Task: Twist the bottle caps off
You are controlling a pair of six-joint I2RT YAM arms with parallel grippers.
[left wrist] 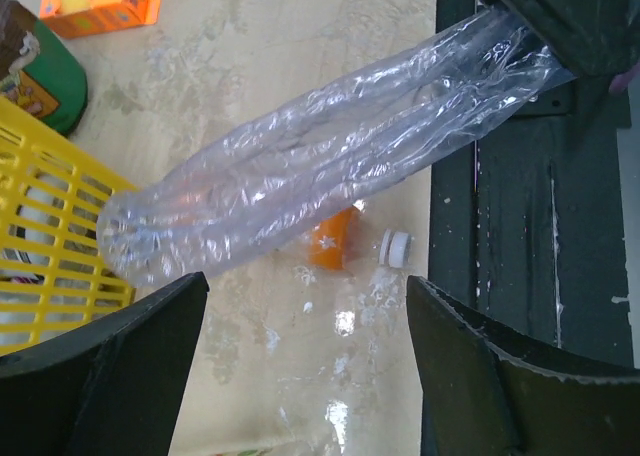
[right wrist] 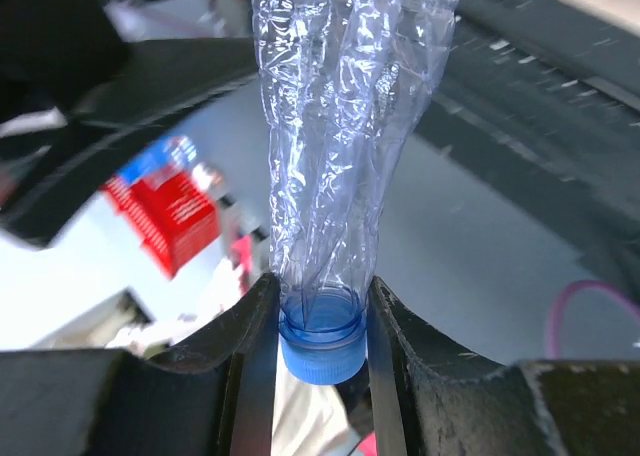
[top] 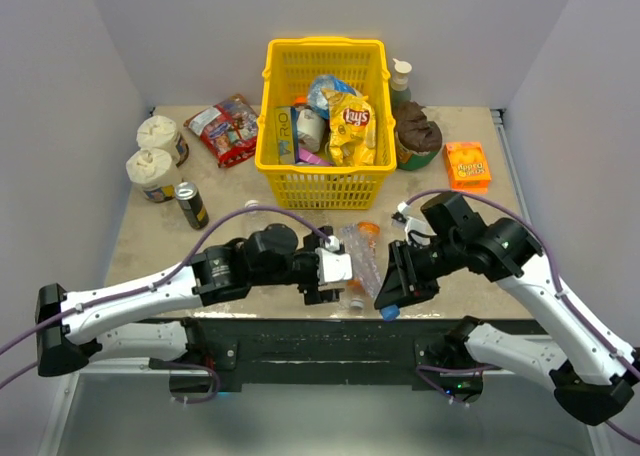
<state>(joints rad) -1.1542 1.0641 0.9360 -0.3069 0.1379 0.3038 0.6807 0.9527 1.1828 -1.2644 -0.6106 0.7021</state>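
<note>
A crushed clear bottle (right wrist: 340,126) is held by its neck between my right gripper's (right wrist: 320,316) fingers, which are shut on it just above its blue cap (right wrist: 320,354). In the top view the right gripper (top: 395,294) holds this bottle (top: 365,261) near the table's front edge, with the blue cap (top: 388,313) pointing toward me. My left gripper (left wrist: 305,366) is open and empty, near the bottle's base (left wrist: 290,181); it sits left of the bottle in the top view (top: 325,274). A second clear bottle with an orange label (left wrist: 335,239) and a white cap (left wrist: 397,248) lies on the table.
A yellow basket (top: 320,181) of snacks stands mid-table and also shows in the left wrist view (left wrist: 60,236). A dark can (top: 190,204), two white-topped tubs (top: 152,171) and a snack bag (top: 225,128) are at the left. An orange box (top: 467,164) and a green tub (top: 418,136) are at the right.
</note>
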